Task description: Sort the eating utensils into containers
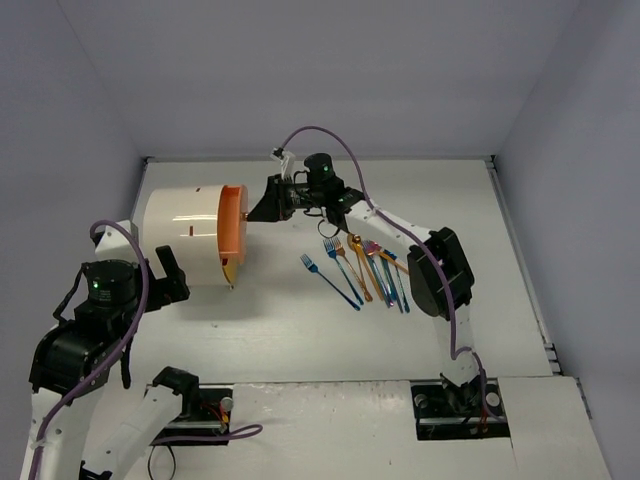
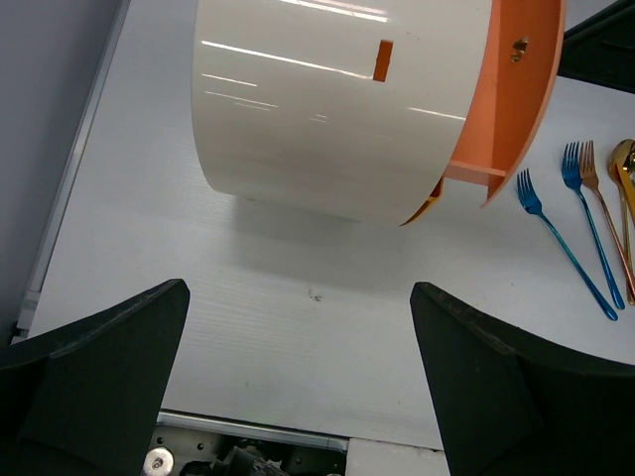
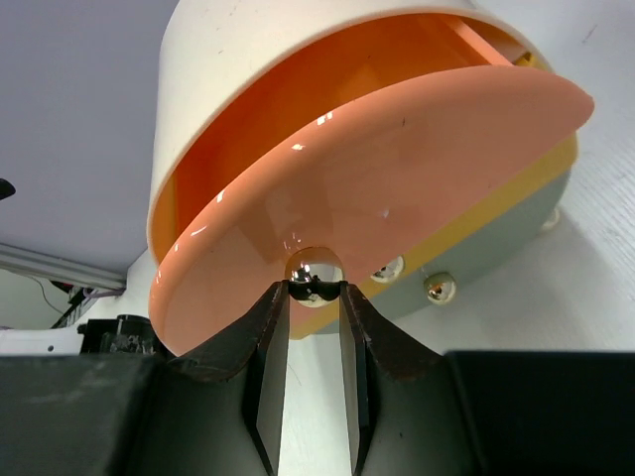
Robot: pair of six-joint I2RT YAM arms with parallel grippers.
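Observation:
The cream-white drum cabinet lies on its side at the left, its round front facing right. Its top orange drawer is slid partly out; its orange inside shows no utensils in the part I see. My right gripper is shut on that drawer's shiny round knob. Several slim forks and spoons in blue, gold-copper and purple lie in a loose row on the table right of the cabinet. Some also show in the left wrist view. My left gripper is open and empty, in front of the drum's side.
Below the orange drawer sit a yellow front and a grey front, each with a brass knob. The right arm reaches across just right of the utensils. The white table ends at walls behind and on both sides.

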